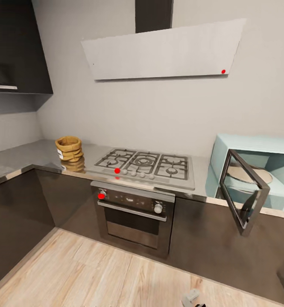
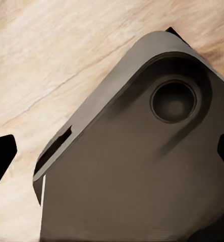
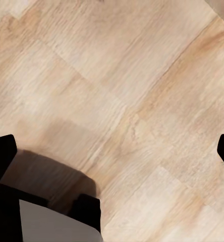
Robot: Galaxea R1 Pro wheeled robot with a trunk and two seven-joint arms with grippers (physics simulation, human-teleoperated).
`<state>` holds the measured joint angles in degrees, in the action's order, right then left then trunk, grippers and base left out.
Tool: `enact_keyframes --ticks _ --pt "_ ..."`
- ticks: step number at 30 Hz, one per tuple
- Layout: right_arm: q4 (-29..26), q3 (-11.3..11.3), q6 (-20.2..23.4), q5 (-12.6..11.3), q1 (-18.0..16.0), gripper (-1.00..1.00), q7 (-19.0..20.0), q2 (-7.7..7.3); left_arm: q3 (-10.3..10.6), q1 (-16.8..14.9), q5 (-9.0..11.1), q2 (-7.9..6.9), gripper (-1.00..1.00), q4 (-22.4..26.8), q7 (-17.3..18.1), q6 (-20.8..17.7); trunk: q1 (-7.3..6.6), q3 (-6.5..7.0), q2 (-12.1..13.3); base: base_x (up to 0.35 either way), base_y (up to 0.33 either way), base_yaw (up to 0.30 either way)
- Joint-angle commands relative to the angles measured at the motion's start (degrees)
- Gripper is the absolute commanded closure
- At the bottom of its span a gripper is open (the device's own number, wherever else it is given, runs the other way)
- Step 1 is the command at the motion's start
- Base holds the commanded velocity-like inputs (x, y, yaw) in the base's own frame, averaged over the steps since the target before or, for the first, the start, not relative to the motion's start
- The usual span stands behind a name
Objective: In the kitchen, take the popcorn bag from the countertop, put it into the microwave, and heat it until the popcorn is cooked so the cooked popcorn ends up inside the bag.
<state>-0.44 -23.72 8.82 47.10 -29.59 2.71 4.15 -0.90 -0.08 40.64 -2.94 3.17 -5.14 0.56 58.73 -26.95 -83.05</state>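
Head view: popcorn bag (image 1: 68,148) stands upright on the grey surface (image 1: 26,155), left of the gas hob (image 1: 144,163), well apart from the microwave (image 1: 253,170) at far right, whose door (image 1: 243,190) hangs open. Left end effector (image 2: 112,156) and right end effector (image 3: 112,151) both have fingers spread apart over wood floor (image 3: 117,75), holding nothing.
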Motion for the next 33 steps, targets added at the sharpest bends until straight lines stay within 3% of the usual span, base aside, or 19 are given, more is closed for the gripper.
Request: enact_keyframes --ticks 1,33 --pt "0.0 -0.5 0.2 0.7 0.0 -1.00 0.2 0.09 0.0 0.0 0.0 0.08 -1.00 0.2 -1.7 0.1 0.00 -0.06 0.0 0.000 0.000 0.300" --pt "0.0 -0.5 0.2 0.7 0.0 -1.00 0.5 0.15 0.1 0.0 0.0 0.39 -1.00 0.3 -2.4 0.3 0.00 -0.06 0.0 0.000 0.000 0.299"
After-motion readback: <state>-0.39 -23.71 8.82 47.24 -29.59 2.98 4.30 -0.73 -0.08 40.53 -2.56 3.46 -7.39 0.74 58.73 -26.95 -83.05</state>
